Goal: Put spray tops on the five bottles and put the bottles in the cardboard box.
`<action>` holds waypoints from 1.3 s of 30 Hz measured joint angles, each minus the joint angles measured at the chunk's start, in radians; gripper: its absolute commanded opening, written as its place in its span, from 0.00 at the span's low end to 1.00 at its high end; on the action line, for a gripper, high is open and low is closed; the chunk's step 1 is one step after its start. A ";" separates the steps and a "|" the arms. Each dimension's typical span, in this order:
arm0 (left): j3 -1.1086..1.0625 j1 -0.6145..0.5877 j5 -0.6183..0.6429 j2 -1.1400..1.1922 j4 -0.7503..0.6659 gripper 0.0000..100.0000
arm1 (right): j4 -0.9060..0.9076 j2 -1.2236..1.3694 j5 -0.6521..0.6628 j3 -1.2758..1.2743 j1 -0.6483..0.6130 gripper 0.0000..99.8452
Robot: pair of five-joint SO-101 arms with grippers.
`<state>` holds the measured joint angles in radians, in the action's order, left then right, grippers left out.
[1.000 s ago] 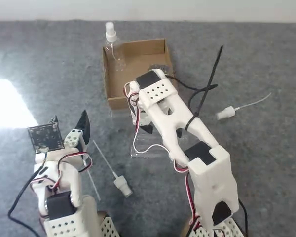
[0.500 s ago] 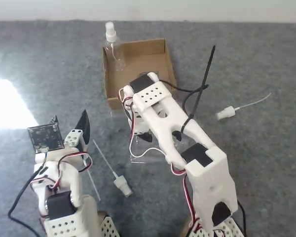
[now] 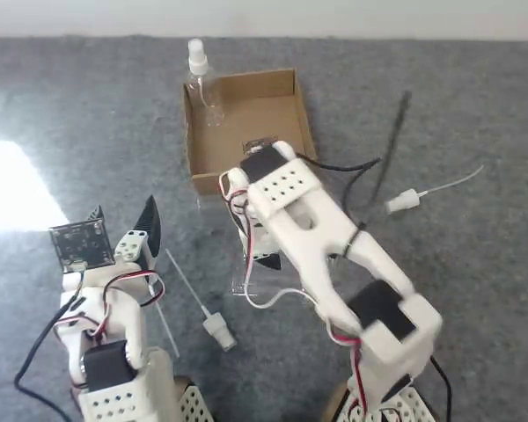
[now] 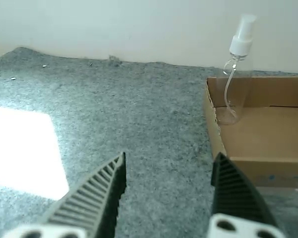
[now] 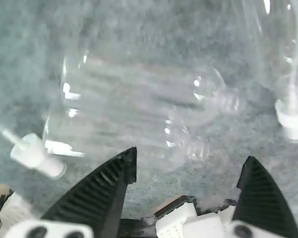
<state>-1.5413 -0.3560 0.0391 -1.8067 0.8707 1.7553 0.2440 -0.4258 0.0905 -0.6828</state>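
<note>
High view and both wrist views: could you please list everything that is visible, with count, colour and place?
Box: one, brown cardboard, far middle of the table.
Capped bottles: two, clear with white tops; one upright in the box's far left corner, one lying on the table by the open bottles.
Open bottles: at least two, clear, lying on the table below the right claw.
Loose tops: three, white with thin tubes; two by the left arm, one beyond the right arm.
Table: one, grey felt.
Left claw: open, black, above bare felt.
Right claw: open, black, above the lying bottles.
</note>
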 measured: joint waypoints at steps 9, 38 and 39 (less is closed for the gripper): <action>0.000 -0.032 0.000 0.000 0.000 0.26 | -0.028 -0.282 0.012 -0.160 -0.107 0.09; 0.000 -0.135 0.028 0.000 -0.049 0.26 | -0.761 -0.322 0.130 -0.588 -0.301 0.01; 0.000 -0.135 0.028 0.000 -0.049 0.26 | -0.770 -0.322 0.160 -0.614 -0.301 0.01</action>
<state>-1.5413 -0.4910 0.0667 -1.8067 0.8216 0.9851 -0.0783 -0.2662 -0.5232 -0.9835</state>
